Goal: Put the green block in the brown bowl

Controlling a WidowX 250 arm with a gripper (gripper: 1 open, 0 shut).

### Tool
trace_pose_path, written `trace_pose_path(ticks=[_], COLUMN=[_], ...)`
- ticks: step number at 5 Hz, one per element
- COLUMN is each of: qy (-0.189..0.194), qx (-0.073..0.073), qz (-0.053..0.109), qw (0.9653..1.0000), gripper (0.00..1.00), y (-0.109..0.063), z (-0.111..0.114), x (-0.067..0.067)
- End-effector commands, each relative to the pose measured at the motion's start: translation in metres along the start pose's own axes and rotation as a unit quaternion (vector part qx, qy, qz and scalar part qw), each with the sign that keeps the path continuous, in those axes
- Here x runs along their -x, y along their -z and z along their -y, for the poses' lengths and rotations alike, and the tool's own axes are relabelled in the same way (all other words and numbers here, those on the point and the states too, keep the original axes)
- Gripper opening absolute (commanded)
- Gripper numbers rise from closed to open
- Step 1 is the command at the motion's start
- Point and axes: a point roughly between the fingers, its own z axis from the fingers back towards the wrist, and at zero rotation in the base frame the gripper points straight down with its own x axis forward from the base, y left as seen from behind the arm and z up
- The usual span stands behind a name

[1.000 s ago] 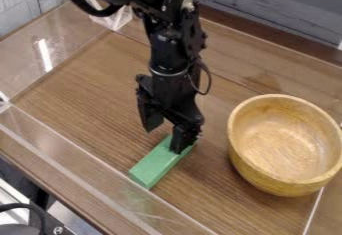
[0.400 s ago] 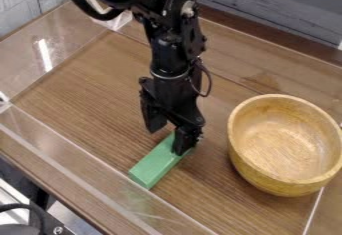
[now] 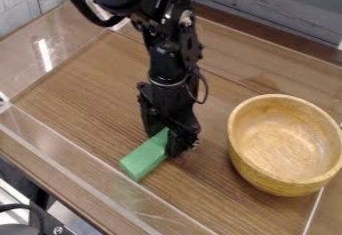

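Since the last couple of frames I've sunk a bit lower over the green block (image 3: 146, 157), and the block itself looks nudged: its near end now points further toward the lower left of the frame than it did a second ago. My gripper (image 3: 171, 142) points straight down with the jaws set on either side of the block's upper right end, which is about where you'd want to be for a pinch across the narrow width. They look narrower than before, but I honestly can't tell whether they've actually clamped on the block or are just closing in; the dark fingers blend together from this angle.

The block lies flat on the wooden surface (image 3: 80, 99), just left of centre and a little below it, with most of its length sticking out toward the lower left. The brown bowl (image 3: 283, 142) sits at the right edge, upright, empty as far as I can see, and clear of both me and the block. So the block is definitely not in the bowl yet; I'd call this the grabbing step.

Hard-to-see stuff: the end of the block under my fingers is hidden, so contact is a guess. The bowl's right rim is clipped by the frame edge. A clear wall (image 3: 54, 29) around the surface throws glare along the left side.
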Motion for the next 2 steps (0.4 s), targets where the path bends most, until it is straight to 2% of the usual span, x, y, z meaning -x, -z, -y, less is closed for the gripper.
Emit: trace_pose_path(ticks=[1,2], qy=[-0.001,0.001], qx=[-0.006,-0.009], qz=[0.008,0.004], qw=[1.0000,1.0000], gripper=[0.00,0.00], y=[-0.0097,-0.0161], z=[-0.0054,-0.0068], x=[-0.0037,-0.0044])
